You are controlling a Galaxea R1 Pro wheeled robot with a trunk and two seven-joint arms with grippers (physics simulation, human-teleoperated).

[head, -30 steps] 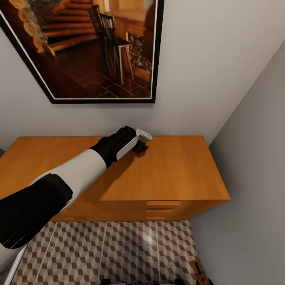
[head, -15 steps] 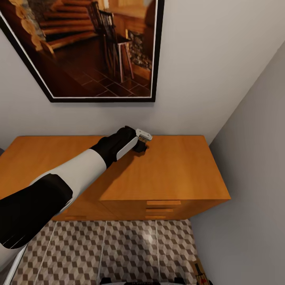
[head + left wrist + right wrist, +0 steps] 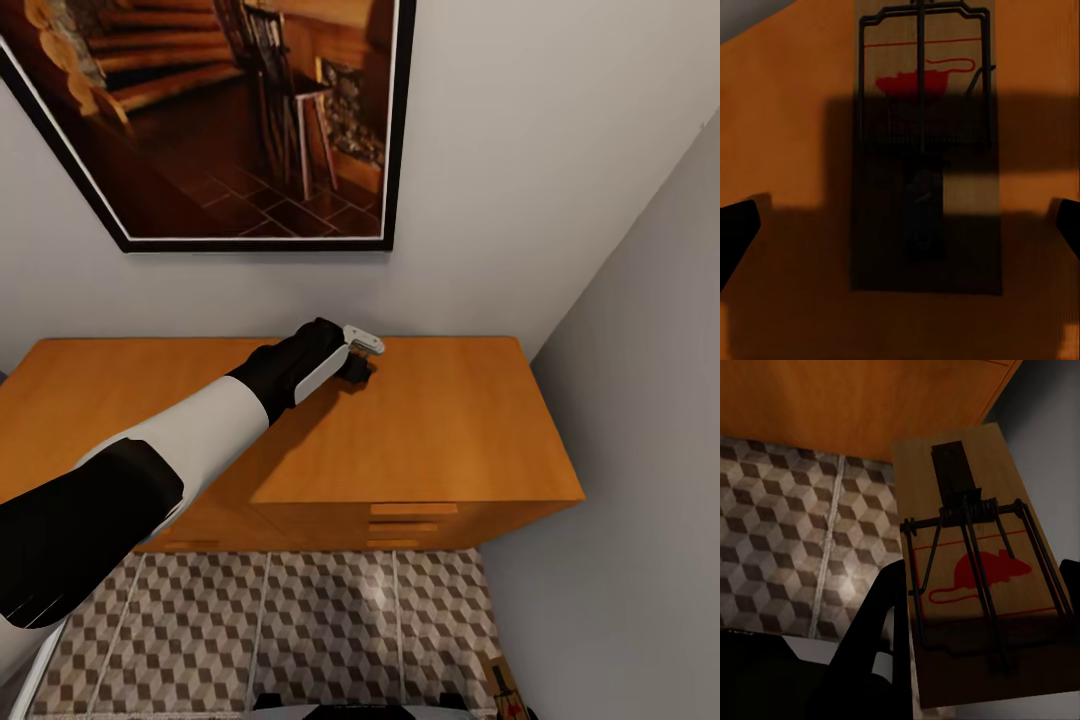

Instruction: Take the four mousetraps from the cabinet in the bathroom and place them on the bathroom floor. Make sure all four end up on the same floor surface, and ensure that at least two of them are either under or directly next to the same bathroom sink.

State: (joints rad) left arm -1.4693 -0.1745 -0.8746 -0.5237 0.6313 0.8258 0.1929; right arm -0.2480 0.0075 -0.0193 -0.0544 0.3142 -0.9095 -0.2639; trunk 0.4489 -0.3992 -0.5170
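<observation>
Left tool [image 3: 362, 372]: fingers spread wide, poised over a small flat brown wooden mousetrap [image 3: 926, 161] lying on the low orange-brown wooden cabinet [image 3: 440, 440] top near the wall at frame centre, apparently lined up to grip it.

Right tool [image 3: 982, 660]: clenched on a second mousetrap [image 3: 979, 562] at lower right, above the cube-patterned tiled bathroom floor [image 3: 320, 620], which lies open ahead while the grey side wall crowds the right edge.

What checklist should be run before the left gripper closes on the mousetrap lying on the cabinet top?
1. Mousetrap centred between the left gripper fingers: ok.
2. Left jaws spread wider than the trap: ok.
3. Trap lying flat on the cabinet top: ok.
4. Fingertips low enough to grip the board: cannot tell.
5. Right gripper already holding a second mousetrap: ok.
6. Bathroom floor visible below for placing: ok.
</observation>
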